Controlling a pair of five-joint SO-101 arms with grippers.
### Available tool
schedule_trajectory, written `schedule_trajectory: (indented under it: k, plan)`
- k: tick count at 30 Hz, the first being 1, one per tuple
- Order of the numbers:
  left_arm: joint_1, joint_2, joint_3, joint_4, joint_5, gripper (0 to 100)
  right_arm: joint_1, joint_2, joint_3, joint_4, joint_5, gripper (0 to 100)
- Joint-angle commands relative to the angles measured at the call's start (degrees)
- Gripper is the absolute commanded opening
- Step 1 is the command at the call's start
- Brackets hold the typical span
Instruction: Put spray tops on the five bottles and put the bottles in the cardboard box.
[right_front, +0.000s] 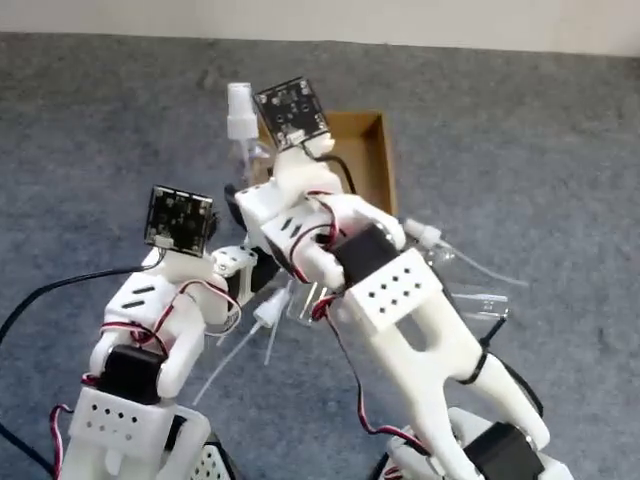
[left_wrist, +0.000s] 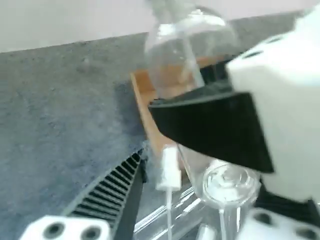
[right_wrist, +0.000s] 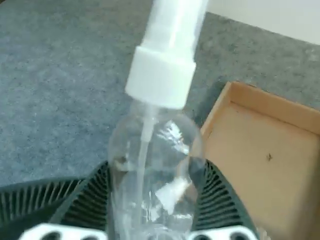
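My right gripper (right_wrist: 152, 212) is shut on a clear bottle (right_wrist: 155, 165) that carries a white spray top (right_wrist: 165, 60), and holds it upright just beside the cardboard box (right_wrist: 260, 165). From the high view this bottle (right_front: 246, 150) stands at the box's (right_front: 372, 150) left edge. My left gripper (right_front: 238, 268) is open and well above the carpet, with one ribbed finger (left_wrist: 117, 192) beside a loose spray top (left_wrist: 169, 170) and a capless bottle (left_wrist: 227, 185) lying down. The right arm's black jaw crosses just in front of it.
More loose spray tops (right_front: 268, 310) (right_front: 425, 238) with long tubes and a clear bottle (right_front: 482, 302) lie on the grey carpet between and to the right of the arms. The box's inside looks bare. Open carpet spreads to the left and far right.
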Motion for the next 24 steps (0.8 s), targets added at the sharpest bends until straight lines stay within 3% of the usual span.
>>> schedule_trajectory:
  k: [1,11,17,24]
  plan:
    - [-2.9,0.7,2.5,-7.3,-0.3,28,1.6,-5.8,-4.4,3.9,-0.4,0.3]
    - [-2.7,0.7,3.3,-8.0,-1.3,29,2.1,-9.9,-4.4,7.3,-0.4,0.3]
    - [-0.3,0.7,3.3,-8.4,1.8,29,6.0,-5.8,-4.6,7.1,2.2,0.3]
    - [-6.0,0.1,4.5,-8.4,1.7,28,10.5,-0.7,-4.6,-5.9,3.8,0.3]
